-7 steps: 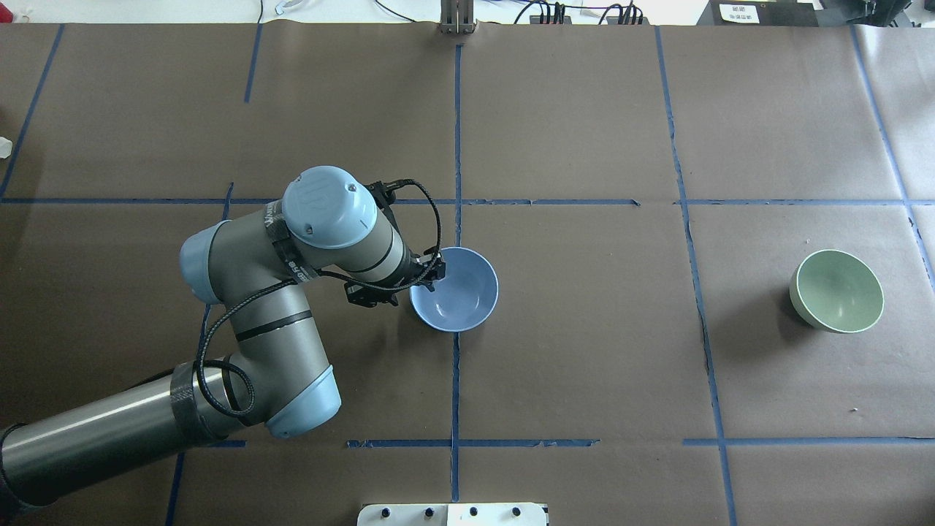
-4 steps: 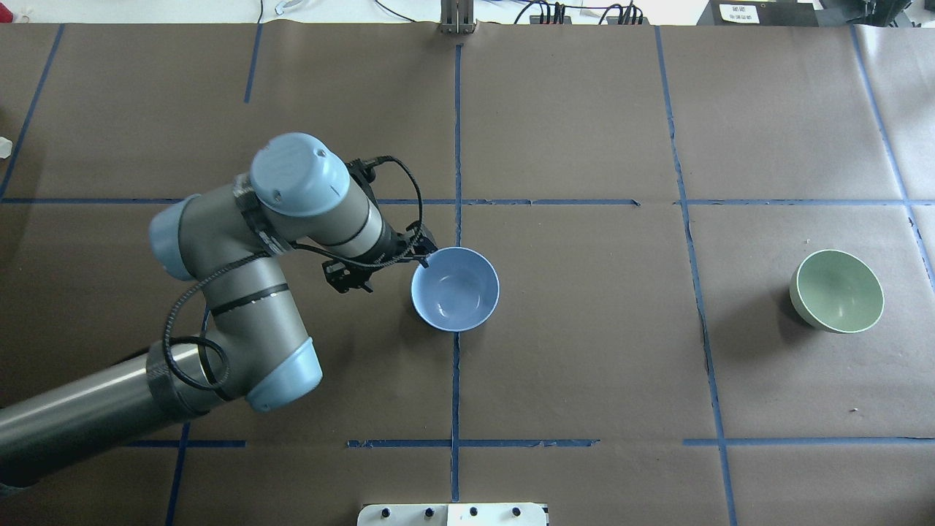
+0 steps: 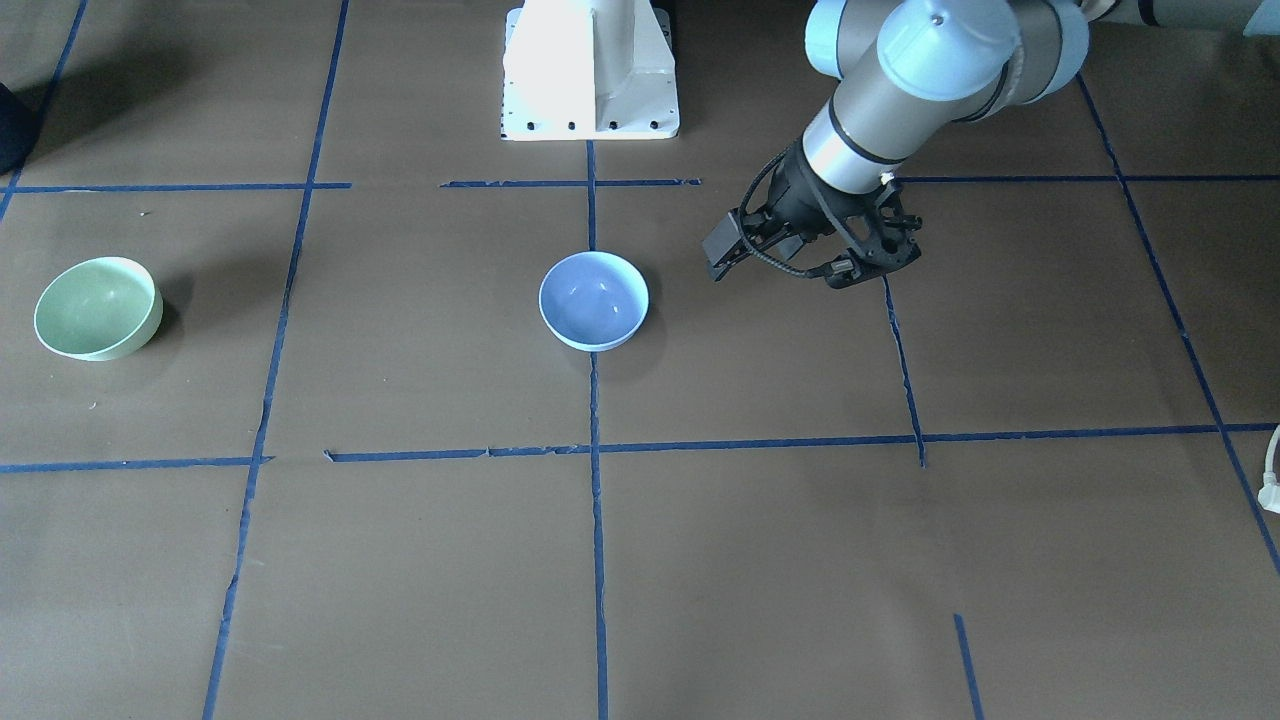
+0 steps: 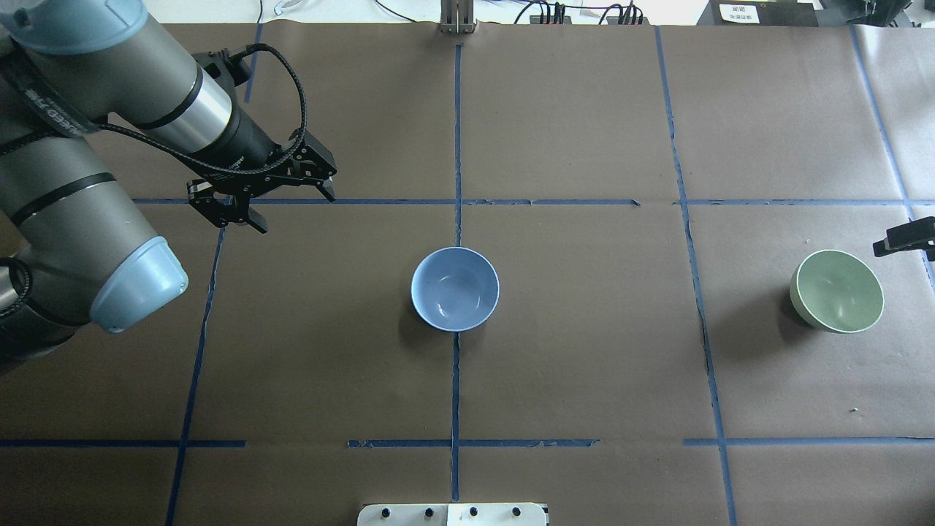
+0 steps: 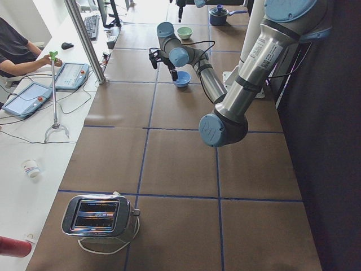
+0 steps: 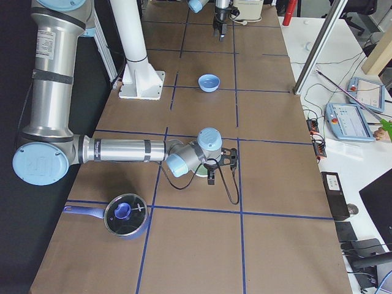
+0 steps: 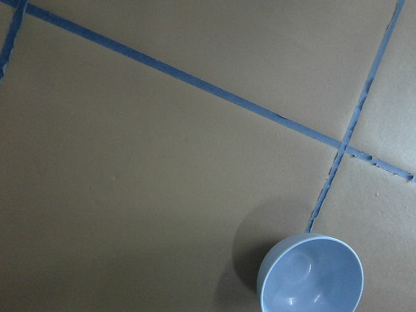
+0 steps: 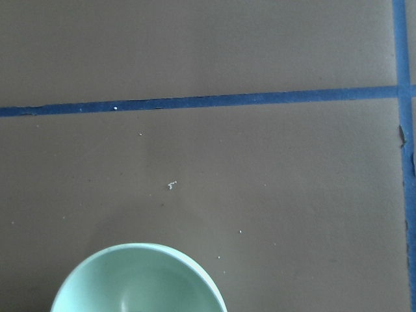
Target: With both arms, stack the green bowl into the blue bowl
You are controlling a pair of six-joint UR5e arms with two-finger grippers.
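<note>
The blue bowl (image 4: 454,288) stands upright at the table's middle on a tape line; it also shows in the front view (image 3: 594,300) and the left wrist view (image 7: 312,273). The green bowl (image 4: 836,291) sits upright at the far right, and shows in the front view (image 3: 98,307) and the right wrist view (image 8: 136,279). My left gripper (image 4: 292,204) is open and empty, raised to the left of and beyond the blue bowl. Only a black tip of my right gripper (image 4: 906,239) shows at the right edge, just beyond the green bowl; the gripper is open.
The white pedestal base (image 3: 590,70) stands at the table's near middle edge. A pot with a blue lid (image 6: 125,214) sits near the right arm. A toaster (image 5: 98,217) stands at the table's left end. Operators' desk (image 5: 34,96) borders the far side.
My left gripper has left the blue bowl's rim and pulled back up and to the left, open. The blue bowl stays put. My right gripper's tip has come into view by the green bowl.
</note>
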